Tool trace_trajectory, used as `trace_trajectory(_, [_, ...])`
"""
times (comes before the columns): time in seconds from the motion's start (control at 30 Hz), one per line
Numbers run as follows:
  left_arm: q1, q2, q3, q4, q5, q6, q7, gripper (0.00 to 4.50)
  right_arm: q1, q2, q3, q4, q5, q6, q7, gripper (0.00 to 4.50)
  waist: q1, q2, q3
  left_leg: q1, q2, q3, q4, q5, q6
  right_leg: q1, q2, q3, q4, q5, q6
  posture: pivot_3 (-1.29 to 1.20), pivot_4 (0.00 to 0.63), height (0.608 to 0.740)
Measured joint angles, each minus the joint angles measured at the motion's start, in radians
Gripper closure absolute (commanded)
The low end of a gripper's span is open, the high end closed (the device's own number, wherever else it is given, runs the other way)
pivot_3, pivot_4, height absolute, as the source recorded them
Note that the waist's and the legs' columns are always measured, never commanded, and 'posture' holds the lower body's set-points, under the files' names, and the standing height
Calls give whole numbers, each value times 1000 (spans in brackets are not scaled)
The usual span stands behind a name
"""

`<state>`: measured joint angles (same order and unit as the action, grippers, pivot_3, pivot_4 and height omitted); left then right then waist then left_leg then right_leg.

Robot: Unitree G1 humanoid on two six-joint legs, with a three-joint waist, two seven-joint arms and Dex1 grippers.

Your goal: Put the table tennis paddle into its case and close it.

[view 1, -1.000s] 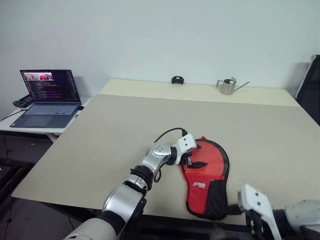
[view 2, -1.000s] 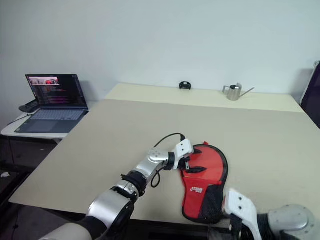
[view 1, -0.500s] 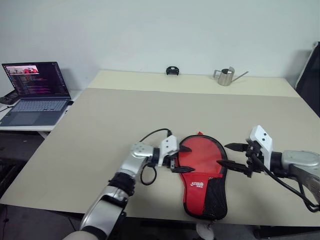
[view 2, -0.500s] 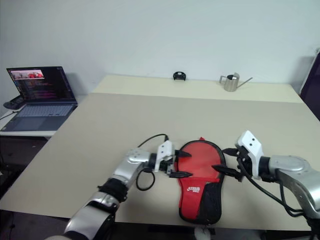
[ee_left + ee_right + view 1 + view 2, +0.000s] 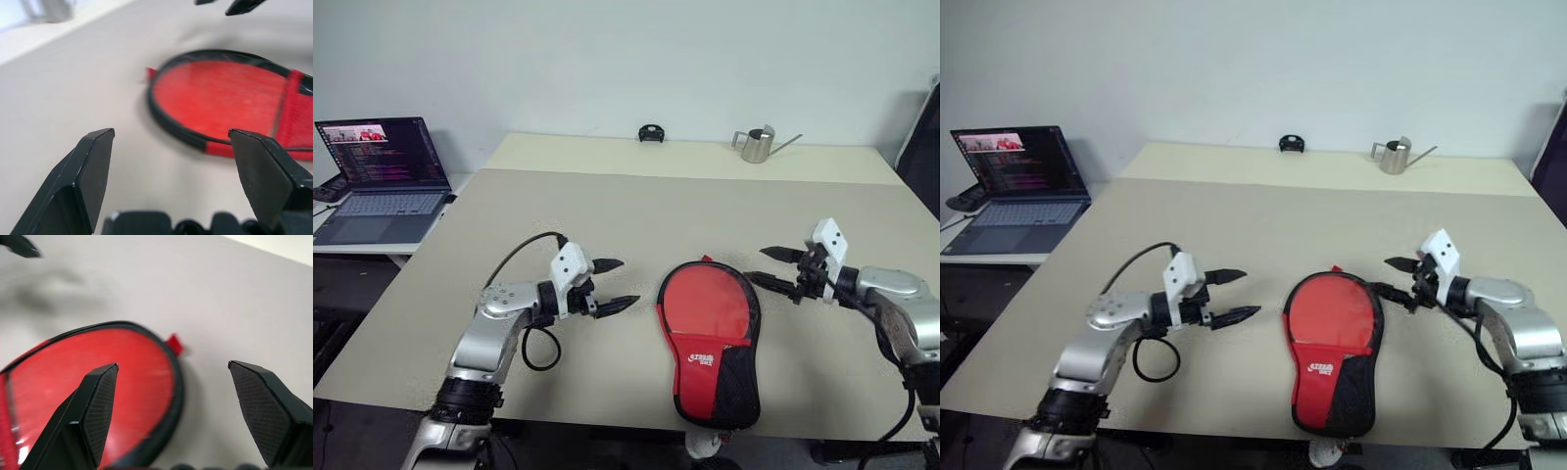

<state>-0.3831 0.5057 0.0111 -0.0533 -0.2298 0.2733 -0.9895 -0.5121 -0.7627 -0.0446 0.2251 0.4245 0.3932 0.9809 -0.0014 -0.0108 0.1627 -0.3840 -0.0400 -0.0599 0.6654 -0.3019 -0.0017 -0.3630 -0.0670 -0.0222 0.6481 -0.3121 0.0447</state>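
Two grippers flank one soft, paddle-shaped fabric case (image 5: 711,339), red on its upper side with a small white logo and a black zipper rim, lying flat on the beige tabletop (image 5: 607,215). Round end toward the far edge of the table, narrow black mesh-like end toward the near edge, so long axis running roughly away from the robot, slightly slanted. A bit of white, perhaps the pom-pom pull, showing at the near tip; too small to be sure. Rigid bat itself not distinguishable from the pouch; hard to tell whether already inside or whether the zipper is done up.

Left gripper (image 5: 610,285), two black fingers spread wide and empty, hovering above the table near the case's left side, pointing across toward it, clearly apart from it. Right gripper (image 5: 775,269), fingers likewise spread wide and holding nothing, just beside the rounded head on the right, tips close to the rim without visible contact. Right one judged the nearer of the pair.

From either wrist view, red round panel and black rim (image 5: 176,132) lying off to one side. Small red tab (image 5: 174,343) sticking out at the rounded end. Coming move likely a further drawing back from the case.
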Motion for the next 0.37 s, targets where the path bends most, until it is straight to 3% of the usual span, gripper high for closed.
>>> trace_trajectory(0.37, [43,5,32,-51,-4,11,152,418,-199,-1,0,316,-113,-116,52,583,0,1,0,0,0,3,0,0,0,-1,0,1,0,0,0,0,150,740])
